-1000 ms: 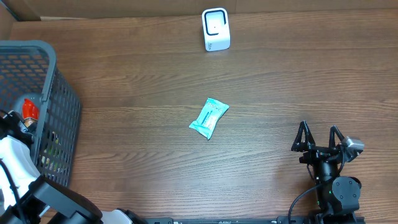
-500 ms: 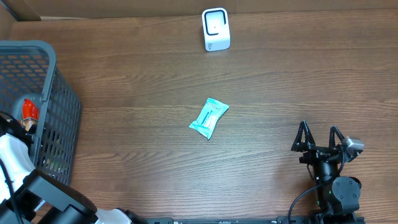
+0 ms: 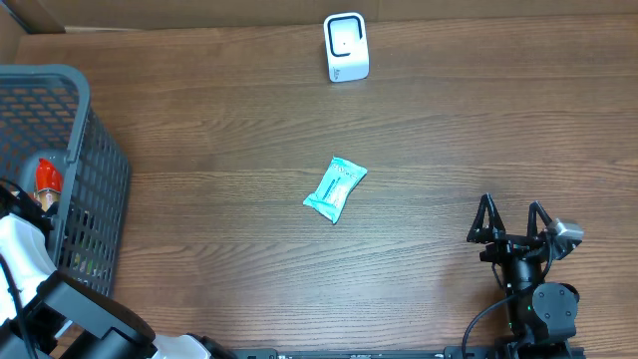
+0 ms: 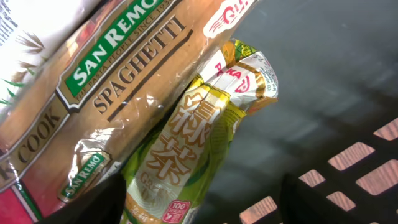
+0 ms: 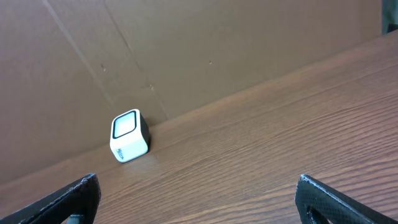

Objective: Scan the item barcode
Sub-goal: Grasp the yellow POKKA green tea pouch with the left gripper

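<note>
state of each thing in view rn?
left gripper, open, inside basket
right gripper, open, empty
basket, upright, stocked
spaghetti pack, lying in basket, ungripped
green tea packet, beside spaghetti pack, ungripped
teal packet, lying flat, untouched
scanner, upright, nothing before it

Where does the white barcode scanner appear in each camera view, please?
Overhead: the white barcode scanner stands top centre, at the far edge of the table.
Left wrist: not in it.
Right wrist: left of centre, on the table.
Shared landmark: the cardboard wall right behind it.
</note>
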You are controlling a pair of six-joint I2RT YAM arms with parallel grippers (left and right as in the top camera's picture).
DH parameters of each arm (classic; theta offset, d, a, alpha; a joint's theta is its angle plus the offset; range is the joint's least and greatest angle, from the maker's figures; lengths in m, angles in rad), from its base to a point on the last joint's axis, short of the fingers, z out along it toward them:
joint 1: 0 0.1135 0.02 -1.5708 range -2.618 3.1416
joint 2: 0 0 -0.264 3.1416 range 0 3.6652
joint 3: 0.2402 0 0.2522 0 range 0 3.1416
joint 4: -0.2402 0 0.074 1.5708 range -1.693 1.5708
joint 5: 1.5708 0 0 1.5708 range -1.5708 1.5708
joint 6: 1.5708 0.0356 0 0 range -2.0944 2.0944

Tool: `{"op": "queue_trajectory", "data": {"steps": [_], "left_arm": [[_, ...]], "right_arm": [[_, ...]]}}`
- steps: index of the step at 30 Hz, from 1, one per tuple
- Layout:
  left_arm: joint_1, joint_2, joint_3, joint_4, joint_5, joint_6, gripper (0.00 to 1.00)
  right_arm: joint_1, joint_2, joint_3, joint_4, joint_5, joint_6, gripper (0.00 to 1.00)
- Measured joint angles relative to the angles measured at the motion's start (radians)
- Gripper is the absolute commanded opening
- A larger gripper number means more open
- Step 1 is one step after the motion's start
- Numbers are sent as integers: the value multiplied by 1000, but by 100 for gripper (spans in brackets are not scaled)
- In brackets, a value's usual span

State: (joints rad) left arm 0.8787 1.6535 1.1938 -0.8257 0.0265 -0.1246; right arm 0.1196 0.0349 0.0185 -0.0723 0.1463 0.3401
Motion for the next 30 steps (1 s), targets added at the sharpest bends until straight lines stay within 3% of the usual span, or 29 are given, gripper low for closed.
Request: {"op": "queue_trajectory", "data": {"steps": [6,15,21,30], "left_arm": [[1,6,43,-51,65,-71,71],[-2,11,250,-187,151,-110,73],[-2,28,253,-214,142,-109,75],[-2,187,251,-233,115,-114,70]], "right_arm": [[0,0,0,0,0,1,100],[0,0,0,0,0,1,100],[0,0,0,0,0,1,100],[0,0,0,0,0,1,100]]}}
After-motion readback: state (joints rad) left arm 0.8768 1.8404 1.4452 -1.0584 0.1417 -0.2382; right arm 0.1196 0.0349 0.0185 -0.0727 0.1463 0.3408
